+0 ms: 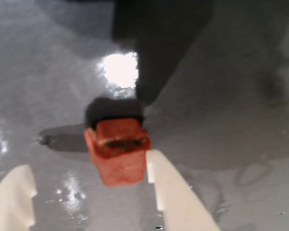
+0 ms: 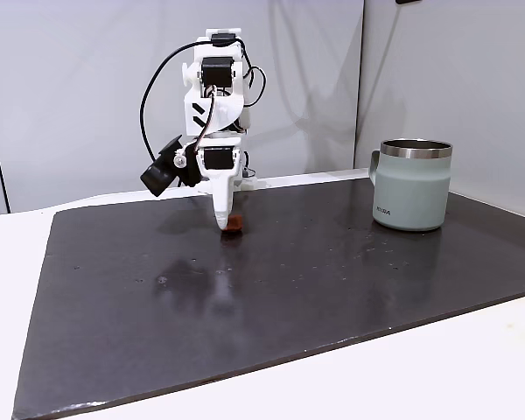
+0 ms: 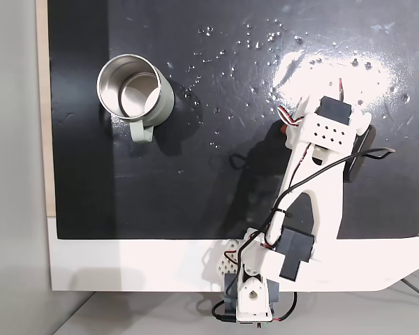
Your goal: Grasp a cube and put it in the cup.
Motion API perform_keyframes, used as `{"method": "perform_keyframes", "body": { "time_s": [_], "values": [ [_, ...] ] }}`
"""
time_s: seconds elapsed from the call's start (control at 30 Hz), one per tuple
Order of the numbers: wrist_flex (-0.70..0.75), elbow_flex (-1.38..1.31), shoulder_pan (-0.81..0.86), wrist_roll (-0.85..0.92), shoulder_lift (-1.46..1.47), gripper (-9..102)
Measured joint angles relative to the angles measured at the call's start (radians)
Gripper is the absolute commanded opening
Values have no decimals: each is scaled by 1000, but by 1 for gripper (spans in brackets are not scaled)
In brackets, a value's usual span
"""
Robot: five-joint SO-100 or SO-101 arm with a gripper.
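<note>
tool [image 1: 89, 192]: two white fingers, spread wide in the wrist view; left fingertip [image 1: 14, 192] well off the cube, right finger's inner edge at the cube's right side, maybe touching, can't tell. Nothing clamped.
tool, side fixed view [image 2: 225, 223]: pointing straight down, tip at the mat right by the cube.
cube [image 1: 118, 149]: reddish-brown, small, slightly irregular, dark slot on top face; sits between the fingers, nearer the right one. Blurred.
cube, side fixed view [image 2: 234, 225]: on the dark mat just right of the tool tip, left of centre, toward the back of the mat.
cube resting or lifted: looks to be on the mat; shadow just left of it in the wrist view.
cup [image 2: 410, 185]: pale grey-green mug, shiny steel rim, upright, far right of the mat in the side fixed view; small dark lettering low on its wall; handle on its left side.
cup, top fixed view [image 3: 135, 91]: upper left, open mouth up, handle pointing down-frame, inside looks empty.
cup vs cube: well apart.
arm [image 3: 314, 181]: white, black servos and cables; base at the bottom edge of the top fixed view, reaching up over the mat on the right; covers the cube there.
mat [image 2: 332, 280]: dark, glossy, small water spots, bright glare patch.
counter [image 2: 420, 376]: white, under the mat.
background: pale wall panels.
</note>
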State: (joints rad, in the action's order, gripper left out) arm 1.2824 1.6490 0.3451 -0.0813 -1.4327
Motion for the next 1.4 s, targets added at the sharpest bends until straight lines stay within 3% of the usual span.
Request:
{"method": "perform_keyframes", "body": {
  "time_s": [0.53, 0.9, 1.23, 1.4],
  "values": [
    [-54, -12, -44, -2, 57, 26],
    [-63, -12, -43, -3, 57, 12],
    [-69, -12, -41, -5, 57, 11],
    [-66, -12, -41, -3, 57, 5]
  ]
}}
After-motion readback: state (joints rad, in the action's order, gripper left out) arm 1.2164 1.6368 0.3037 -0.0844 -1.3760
